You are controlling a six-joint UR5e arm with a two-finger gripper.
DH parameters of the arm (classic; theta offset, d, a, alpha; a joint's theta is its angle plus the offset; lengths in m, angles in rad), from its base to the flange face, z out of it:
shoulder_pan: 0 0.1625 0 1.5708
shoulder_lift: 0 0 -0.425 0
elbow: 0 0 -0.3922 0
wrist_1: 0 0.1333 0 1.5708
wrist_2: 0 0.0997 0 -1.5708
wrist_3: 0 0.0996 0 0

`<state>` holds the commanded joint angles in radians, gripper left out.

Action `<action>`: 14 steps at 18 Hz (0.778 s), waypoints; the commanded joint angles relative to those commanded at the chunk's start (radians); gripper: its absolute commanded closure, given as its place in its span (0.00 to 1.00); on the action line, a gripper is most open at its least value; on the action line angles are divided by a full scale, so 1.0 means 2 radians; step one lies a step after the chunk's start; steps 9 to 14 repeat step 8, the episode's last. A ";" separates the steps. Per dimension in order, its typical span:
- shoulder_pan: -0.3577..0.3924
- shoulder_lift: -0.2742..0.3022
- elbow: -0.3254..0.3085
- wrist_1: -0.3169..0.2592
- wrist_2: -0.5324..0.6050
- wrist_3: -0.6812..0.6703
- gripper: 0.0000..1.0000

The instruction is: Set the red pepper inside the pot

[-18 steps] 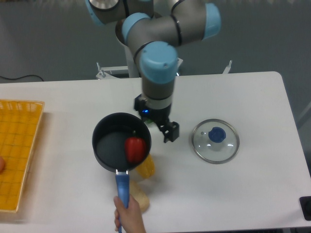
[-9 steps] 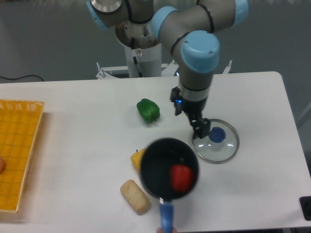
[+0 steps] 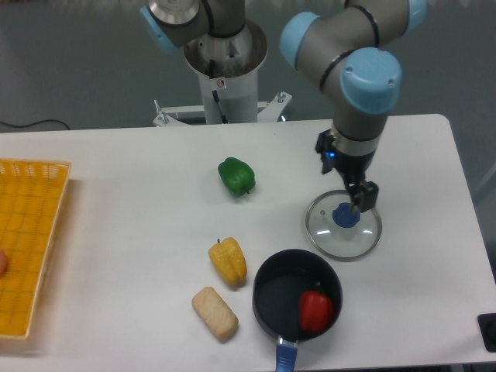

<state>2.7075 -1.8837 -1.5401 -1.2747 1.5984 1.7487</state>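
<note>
The red pepper [image 3: 315, 310] lies inside the pot [image 3: 273, 293], against its right wall. The pot is a black saucepan near the table's front edge, and its blue handle [image 3: 285, 358] points toward the front and runs out of view. My gripper [image 3: 361, 198] hangs to the upper right of the pot, high above the glass lid [image 3: 321, 229], well over its blue knob [image 3: 345, 215]. It holds nothing that I can see. Its fingers show as one dark block, so I cannot tell whether they are apart.
A green pepper [image 3: 236, 176] lies at mid-table. A yellow pepper [image 3: 228, 260] and a beige bread-like piece [image 3: 215, 313] lie left of the pot. A yellow basket [image 3: 27, 240] stands at the left edge. A black object [image 3: 488, 332] is at the front right corner.
The pot with the red pepper in it has moved right and toward the front edge. The hand on its handle is gone from view. My arm has swung right to above the lid.
</note>
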 joint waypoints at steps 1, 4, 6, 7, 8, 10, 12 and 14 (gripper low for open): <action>0.002 -0.002 0.000 0.001 0.000 0.000 0.00; 0.003 -0.005 0.000 0.000 -0.001 0.000 0.00; 0.003 -0.006 -0.001 0.000 -0.001 0.000 0.00; 0.003 -0.008 -0.001 0.000 -0.001 0.000 0.00; 0.003 -0.008 -0.001 0.000 -0.002 0.000 0.00; 0.003 -0.008 -0.001 0.000 -0.002 0.000 0.00; 0.003 -0.008 -0.001 0.000 -0.002 0.000 0.00; 0.003 -0.008 -0.001 0.000 -0.002 0.000 0.00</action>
